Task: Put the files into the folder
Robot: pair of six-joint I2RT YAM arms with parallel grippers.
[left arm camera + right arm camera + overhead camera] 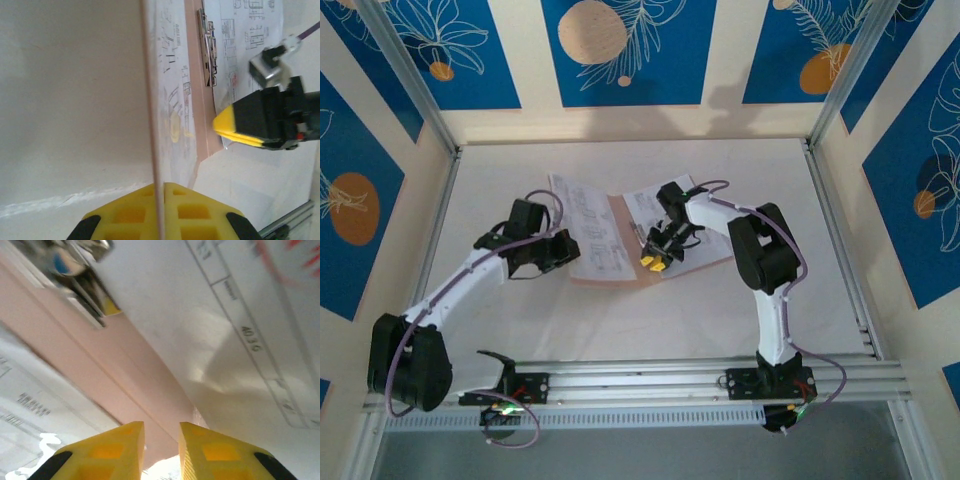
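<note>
On the bench (620, 330), mid-way and nearer its far edge, one folder (617, 225) lies open. I count two printed files (585, 215) on it (more may lie beneath). The left pincer (159, 187) is clamped on the left cover's edge. The right pincer (161, 427) is slightly parted, empty, at the folder's near edge. Closing seems in hand: the cover must swing over.

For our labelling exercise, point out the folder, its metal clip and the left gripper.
folder (199, 112): left wrist view, bare pink strip at its spine.
metal clip (209, 50): left wrist view, middle of its bar.
left gripper (159, 192): left wrist view, between its yellow fingertips.
</note>
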